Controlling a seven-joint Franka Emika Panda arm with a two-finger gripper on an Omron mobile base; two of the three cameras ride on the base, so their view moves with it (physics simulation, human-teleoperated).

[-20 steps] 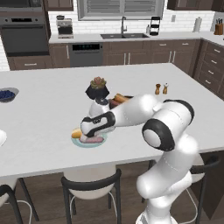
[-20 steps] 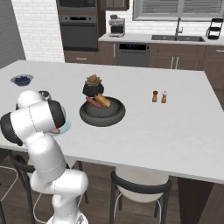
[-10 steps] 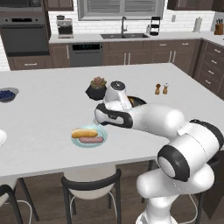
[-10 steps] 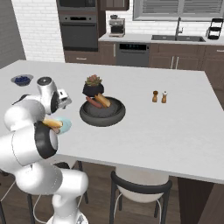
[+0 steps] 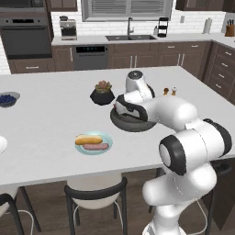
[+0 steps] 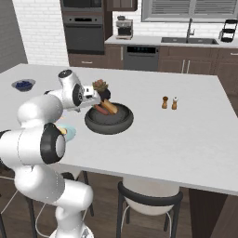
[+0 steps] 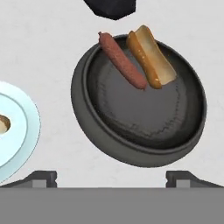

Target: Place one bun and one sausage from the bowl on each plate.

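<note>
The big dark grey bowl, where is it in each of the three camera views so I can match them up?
Left base view: the bowl lies right of centre, partly behind the white arm.
Right base view: the bowl sits left of centre.
Hand view: the bowl fills the centre.
Shared landmark: the black succulent pot just beyond it.

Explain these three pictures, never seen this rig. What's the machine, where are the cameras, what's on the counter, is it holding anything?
It's a white robot arm on a mobile base in a simulated kitchen. Two cameras sit on the base, behind the arm to its left and right. The third rides on the hand, looking down past the tool, which is open and holds nothing. On the counter: a dark bowl with one sausage and one bun, and a blue-green plate already carrying a bun and sausage. Also a succulent pot, a berry bowl and two shakers.
</note>
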